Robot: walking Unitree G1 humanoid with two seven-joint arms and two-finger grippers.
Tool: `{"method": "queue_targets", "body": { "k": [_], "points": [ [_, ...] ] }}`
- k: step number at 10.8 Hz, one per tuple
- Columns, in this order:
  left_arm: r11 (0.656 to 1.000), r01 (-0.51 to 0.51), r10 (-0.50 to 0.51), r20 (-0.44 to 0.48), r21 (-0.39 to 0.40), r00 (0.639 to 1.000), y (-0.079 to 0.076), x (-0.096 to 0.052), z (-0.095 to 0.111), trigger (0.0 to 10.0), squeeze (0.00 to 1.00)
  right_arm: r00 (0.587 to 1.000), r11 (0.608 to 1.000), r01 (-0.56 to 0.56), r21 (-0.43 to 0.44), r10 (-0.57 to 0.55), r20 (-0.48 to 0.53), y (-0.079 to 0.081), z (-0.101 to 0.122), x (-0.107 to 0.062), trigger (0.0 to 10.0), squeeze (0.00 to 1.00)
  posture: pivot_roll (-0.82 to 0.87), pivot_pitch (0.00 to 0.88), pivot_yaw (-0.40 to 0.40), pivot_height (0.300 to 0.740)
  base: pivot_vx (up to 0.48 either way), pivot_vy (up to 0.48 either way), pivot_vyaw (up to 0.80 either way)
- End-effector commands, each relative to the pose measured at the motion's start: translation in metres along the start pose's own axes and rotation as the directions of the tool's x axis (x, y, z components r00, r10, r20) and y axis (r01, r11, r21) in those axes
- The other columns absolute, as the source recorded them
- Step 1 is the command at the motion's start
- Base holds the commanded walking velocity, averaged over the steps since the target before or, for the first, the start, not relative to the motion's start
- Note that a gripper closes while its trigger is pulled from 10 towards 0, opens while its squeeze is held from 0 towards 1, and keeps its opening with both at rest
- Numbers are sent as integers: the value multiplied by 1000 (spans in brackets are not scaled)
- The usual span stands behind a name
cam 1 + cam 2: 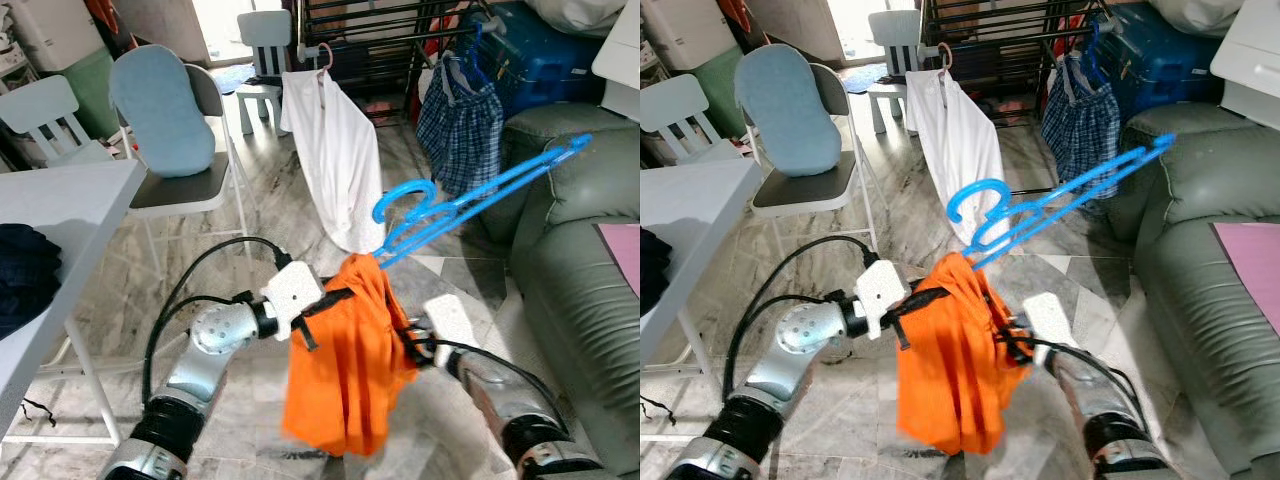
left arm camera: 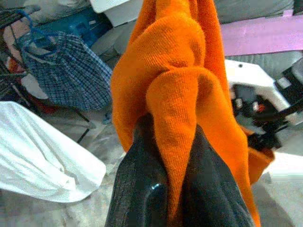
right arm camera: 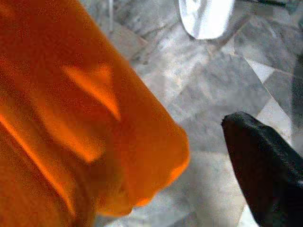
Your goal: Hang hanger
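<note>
Hanger [image 1: 470, 200] slants up rightward; left gripper [image 2: 165, 156] clamps orange cloth [image 1: 345, 360]; right gripper's state unclear.

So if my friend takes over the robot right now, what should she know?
Left gripper: shut on the orange knitted cloth, a fold pinched between its black fingers.
Right gripper: pressed against the far side of the cloth; whether it is open or shut cannot be made out.
The bright blue plastic hanger sticks up slantwise out of the top of the cloth, hook free in the air.
Ahead, the black metal drying rack carries a white shirt and a blue checked garment on hangers.
Done: cloth and hanger lifted.
Left: carry the hanger to the rack and hook it on.
</note>
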State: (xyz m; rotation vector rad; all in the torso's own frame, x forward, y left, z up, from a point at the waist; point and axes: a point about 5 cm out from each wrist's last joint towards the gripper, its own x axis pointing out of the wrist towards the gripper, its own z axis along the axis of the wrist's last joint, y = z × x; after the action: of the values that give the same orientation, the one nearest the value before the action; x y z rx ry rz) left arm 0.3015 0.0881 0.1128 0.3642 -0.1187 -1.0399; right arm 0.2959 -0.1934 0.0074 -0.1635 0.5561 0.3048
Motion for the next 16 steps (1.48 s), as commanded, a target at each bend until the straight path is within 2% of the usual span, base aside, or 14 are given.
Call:
{"method": "queue_targets", "body": {
  "k": [1, 2, 3, 4, 5, 6, 7, 8, 10, 12, 13, 16],
  "points": [
    [998, -67, 66, 16, 23, 998, 18, -7, 7, 10000, 0, 999, 999, 11, 43, -9, -41, -1, -12, -3, 0, 0, -169, 0, 109, 740, 0, 0, 0],
    [996, -86, 85, 4, 26, 996, 22, -10, 5, 10000, 0, 998, 999, 16, 47, -14, -59, -6, -20, -7, 0, 0, -169, 0, 107, 740, 0, 0, 0],
    [992, -121, 122, -18, 30, 992, 29, -16, 1, 10000, 0, 997, 996, 45, 80, -40, -72, -19, -29, -16, 0, 0, -170, 0, 104, 740, 0, 0, 0],
    [989, -148, 149, -42, 26, 988, 34, -24, -5, 10000, 0, 993, 989, 106, 101, -100, -64, -38, -30, -25, 0, 0, -170, 0, 104, 740, 0, 0, 0],
    [985, -172, 172, -65, 13, 983, 37, -31, -11, 10000, 0, 985, 977, 173, 128, -171, -26, -56, -21, -31, 0, 0, -170, 0, 104, 740, 0, 0, 0],
    [984, -180, 180, -89, 5, 980, 37, -38, -17, 10000, 0, 962, 951, 261, 165, -270, 40, -76, -1, -36, 0, 0, -170, 0, 104, 740, 0, 0, 0],
    [982, -188, 184, -103, -34, 978, 36, -43, -23, 10000, 0, 920, 906, 350, 236, -380, 98, -96, 22, -40, 0, 0, -170, 0, 104, 740, 0, 0, 0],
    [981, -159, 146, -115, -115, 983, 32, -48, -29, 10000, 0, 862, 850, 405, 335, -478, 170, -114, 58, -44, 0, 0, -208, 0, 130, 740, 0, 0, 0],
    [958, -55, 23, -118, -282, 993, 21, -54, -38, 10000, 0, 815, 806, 426, 410, -539, 213, -125, 88, -47, 0, 0, -208, 0, 129, 740, 0, 0, 0],
    [926, 28, -72, -103, -376, 992, 9, -59, -42, 10000, 0, 811, 792, 430, 433, -550, 201, -127, 96, -47, 0, 0, -206, 0, 129, 740, 0, 0, 0],
    [903, 84, -137, -97, -422, 986, 2, -60, -43, 10000, 0, 825, 801, 422, 424, -534, 188, -123, 97, -43, 0, 0, -206, 0, 127, 740, 0, 0, 0],
    [872, 170, -251, -121, -458, 961, -9, -64, -48, 10000, 0, 847, 832, 418, 365, -502, 174, -119, 99, -38, 0, 0, -216, 0, 132, 740, 0, 0, 0]
  ]
}}
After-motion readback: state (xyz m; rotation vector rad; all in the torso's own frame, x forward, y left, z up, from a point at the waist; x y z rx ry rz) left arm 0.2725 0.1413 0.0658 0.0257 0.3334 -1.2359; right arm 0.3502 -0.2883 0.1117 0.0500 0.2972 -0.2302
